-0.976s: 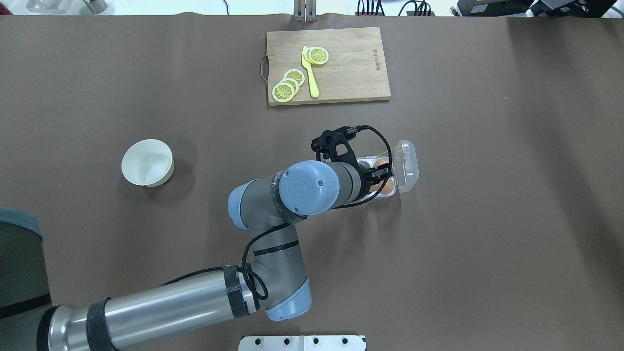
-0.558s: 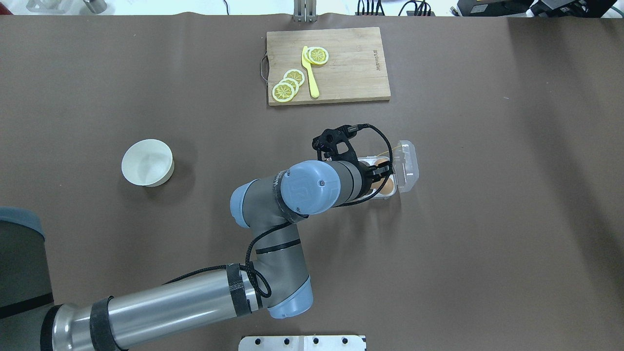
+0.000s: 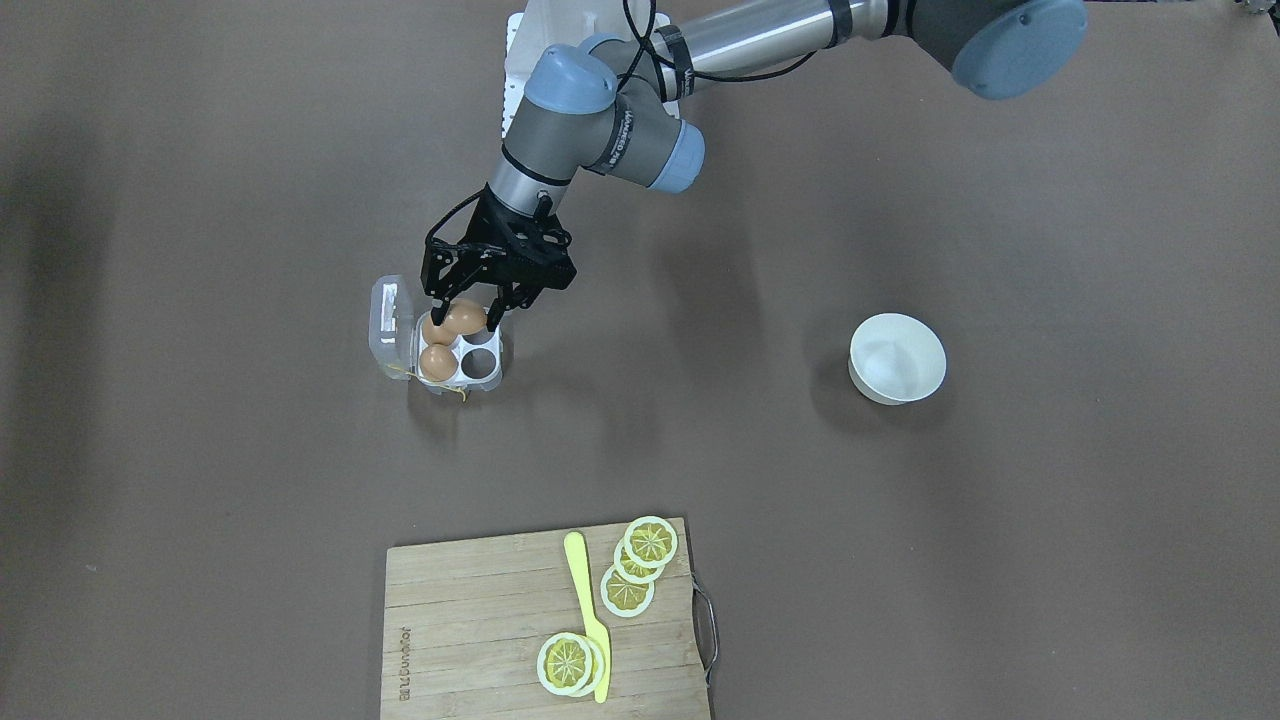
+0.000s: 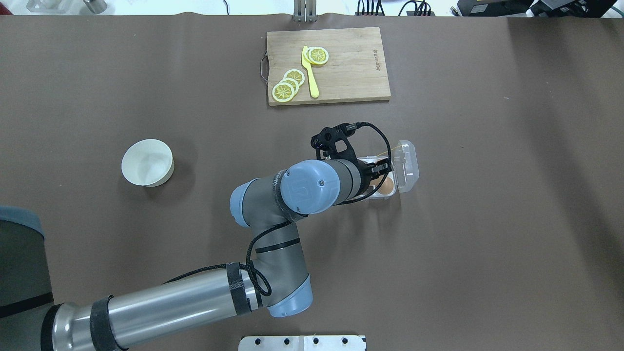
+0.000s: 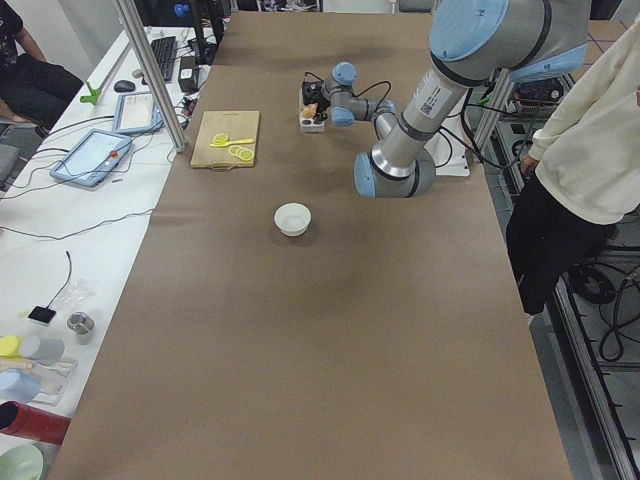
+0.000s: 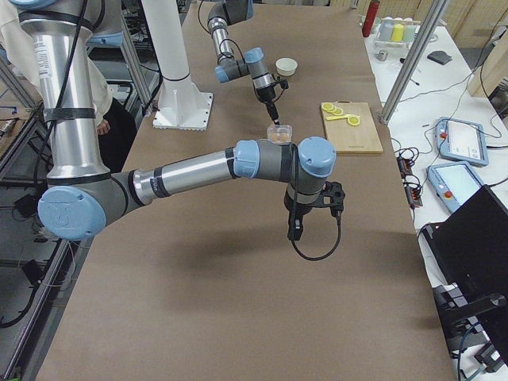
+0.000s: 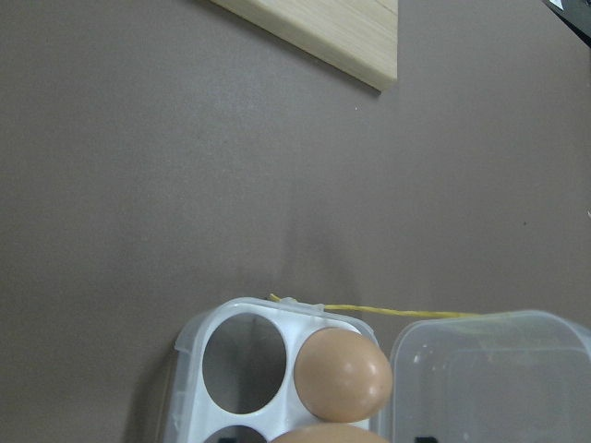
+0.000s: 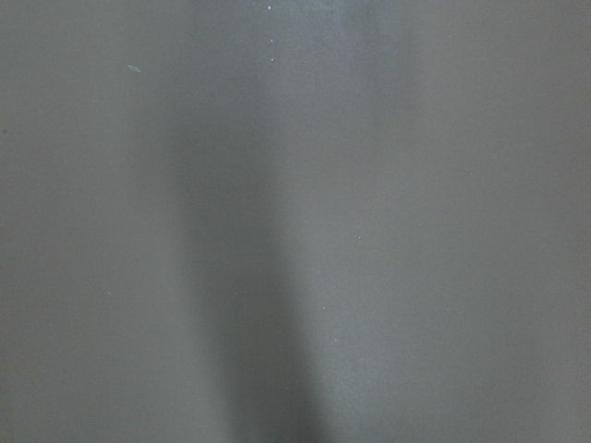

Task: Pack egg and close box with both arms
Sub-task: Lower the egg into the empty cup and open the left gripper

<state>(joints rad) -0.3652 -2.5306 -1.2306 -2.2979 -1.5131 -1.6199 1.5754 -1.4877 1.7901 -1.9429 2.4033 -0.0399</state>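
My left gripper (image 3: 465, 322) is shut on an orange-brown egg (image 3: 465, 316) and holds it just above the near row of the clear box (image 3: 498, 362). The box lid (image 3: 391, 322) lies open, away from the arm. One egg (image 3: 437, 362) sits in the far cell beside the lid, and another (image 3: 429, 329) shows in the near cell beside it. The two cells away from the lid are empty. The left wrist view shows the box (image 7: 189, 343), one whole egg (image 7: 343, 374), part of another and the yellow string (image 7: 397, 312). My right gripper (image 6: 295, 232) hangs over bare table; I cannot tell whether it is open.
A white bowl (image 4: 147, 162) stands on the table to the robot's left. A wooden cutting board (image 4: 351, 73) with lemon slices (image 4: 287, 85) and a yellow knife (image 4: 310, 73) lies beyond the box. A person (image 5: 590, 130) stands by the robot's base.
My left gripper, with the egg, has shifted slightly toward the far side over the box and now hides the far egg in the overhead view. Nothing else has moved.
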